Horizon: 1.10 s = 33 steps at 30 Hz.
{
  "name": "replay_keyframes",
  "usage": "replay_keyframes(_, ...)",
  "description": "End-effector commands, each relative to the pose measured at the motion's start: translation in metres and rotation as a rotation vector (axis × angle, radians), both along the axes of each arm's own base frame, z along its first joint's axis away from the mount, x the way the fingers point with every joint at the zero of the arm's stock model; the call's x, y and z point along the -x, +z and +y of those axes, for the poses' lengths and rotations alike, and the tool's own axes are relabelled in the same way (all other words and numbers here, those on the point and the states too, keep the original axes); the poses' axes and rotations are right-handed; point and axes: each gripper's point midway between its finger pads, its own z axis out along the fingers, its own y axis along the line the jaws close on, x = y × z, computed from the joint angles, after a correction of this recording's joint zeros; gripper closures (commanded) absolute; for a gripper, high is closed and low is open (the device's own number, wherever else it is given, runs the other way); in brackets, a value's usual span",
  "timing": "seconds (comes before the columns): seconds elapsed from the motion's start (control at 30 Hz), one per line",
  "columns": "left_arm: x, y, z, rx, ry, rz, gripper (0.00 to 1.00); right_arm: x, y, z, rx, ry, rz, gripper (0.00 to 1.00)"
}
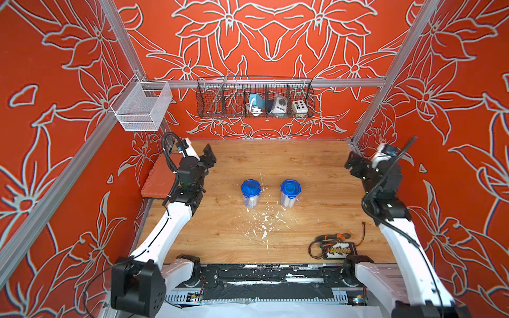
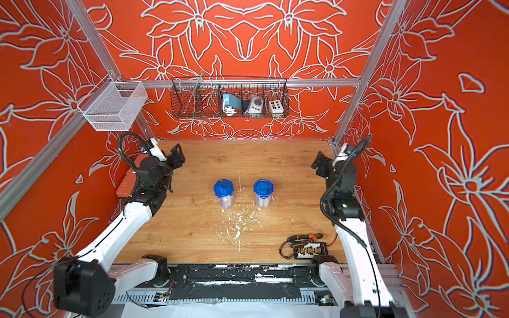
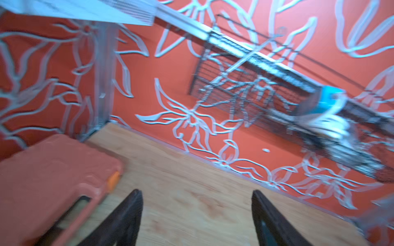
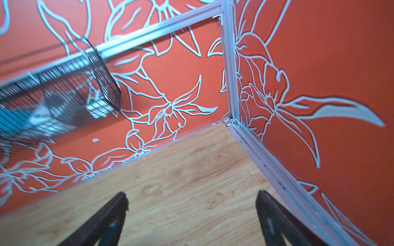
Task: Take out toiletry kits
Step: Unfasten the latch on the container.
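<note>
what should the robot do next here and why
Probably swing the left pincer in to the tub nearer it and take a tab of its blue lid. That tub and the other tub stand lidded in the middle with toiletries inside; the left pincer is open, empty, off by a far corner, like the right pincer.

Wooden surface [image 1: 303, 165], flecked white: left clear tub [image 1: 250, 195] and right clear tub [image 1: 290, 194], blue-lidded, upright, apart. Pliers [image 1: 333, 236] just beside connector board [image 1: 341, 251], right front. Red case [image 1: 158, 179], left edge. Black wire basket [image 1: 214, 104], rear rail
</note>
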Motion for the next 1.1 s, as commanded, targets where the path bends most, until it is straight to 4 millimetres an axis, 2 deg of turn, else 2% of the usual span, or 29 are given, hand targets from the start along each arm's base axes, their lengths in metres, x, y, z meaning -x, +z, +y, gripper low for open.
replay_keyframes(0.0,0.042,-0.027,-0.112,0.026,-0.385,0.208,0.19,0.035,-0.104,0.040,-0.283,0.122,0.393,0.10)
replay_keyframes(0.07,0.061,-0.031,-0.159,0.045,-0.548,0.261,0.18,0.049,-0.109,0.050,-0.308,0.170,0.434,0.15)
replay_keyframes(0.13,0.077,-0.047,-0.199,0.074,-0.691,0.349,0.21,0.060,-0.113,0.069,-0.349,0.275,0.469,0.31)
replay_keyframes(0.2,0.088,-0.064,-0.229,0.075,-0.778,0.421,0.22,0.067,-0.117,0.094,-0.434,0.401,0.498,0.49)
replay_keyframes(0.3,0.092,-0.084,-0.259,0.054,-0.843,0.490,0.21,0.072,-0.122,0.123,-0.576,0.549,0.510,0.59)
replay_keyframes(0.4,0.079,-0.102,-0.272,0.052,-0.835,0.570,0.22,0.070,-0.116,0.135,-0.629,0.630,0.481,0.58)
replay_keyframes(0.57,0.065,-0.118,-0.292,0.051,-0.845,0.659,0.24,0.064,-0.121,0.142,-0.657,0.671,0.498,0.54)
replay_keyframes(0.73,0.052,-0.130,-0.298,0.025,-0.808,0.711,0.25,0.054,-0.123,0.146,-0.716,0.692,0.474,0.61)
replay_keyframes(0.87,0.050,-0.140,-0.306,0.023,-0.825,0.763,0.30,0.050,-0.133,0.139,-0.693,0.638,0.468,0.64)
replay_keyframes(0.97,0.048,-0.147,-0.305,0.003,-0.810,0.780,0.30,0.049,-0.136,0.133,-0.667,0.599,0.429,0.67)
replay_keyframes(1.07,0.048,-0.153,-0.305,-0.005,-0.810,0.792,0.29,0.046,-0.130,0.144,-0.731,0.672,0.412,0.65)
